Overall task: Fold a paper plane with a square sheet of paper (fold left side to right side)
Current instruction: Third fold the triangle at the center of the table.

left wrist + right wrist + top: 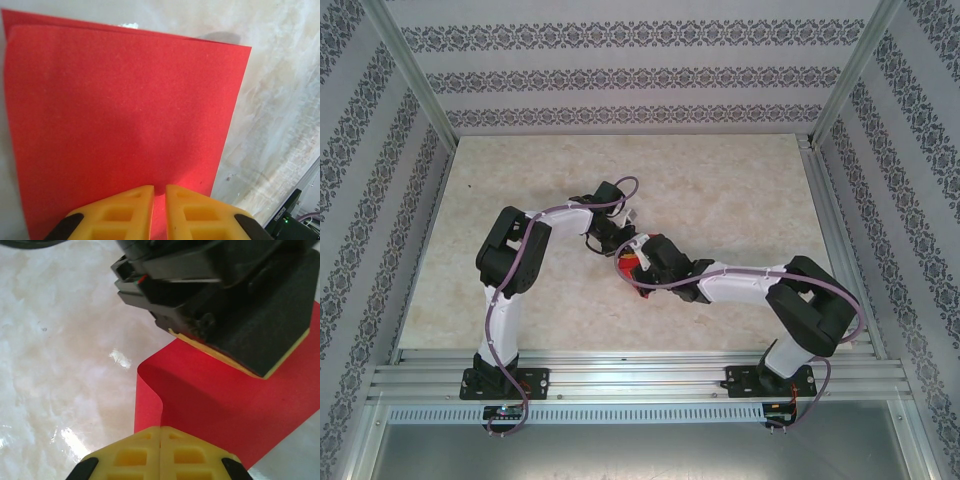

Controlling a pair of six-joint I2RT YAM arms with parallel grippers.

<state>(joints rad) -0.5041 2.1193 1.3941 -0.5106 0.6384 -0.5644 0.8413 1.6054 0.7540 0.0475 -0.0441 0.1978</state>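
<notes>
From above, the square sheet of paper [632,270] lies mid-table beneath both wrists. The left gripper [159,192] presses it, jaws nearly together. The right gripper [160,432], jaws together, meets its curled fold; thin, floppy paper is probably best pinched at an edge.

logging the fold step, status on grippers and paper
Right gripper shut at the rounded fold. Left gripper nearly shut, pressing the red paper. Paper doubled over, uncreased. Nothing in the way.

Both arms hide most of the red paper [630,268].
</notes>
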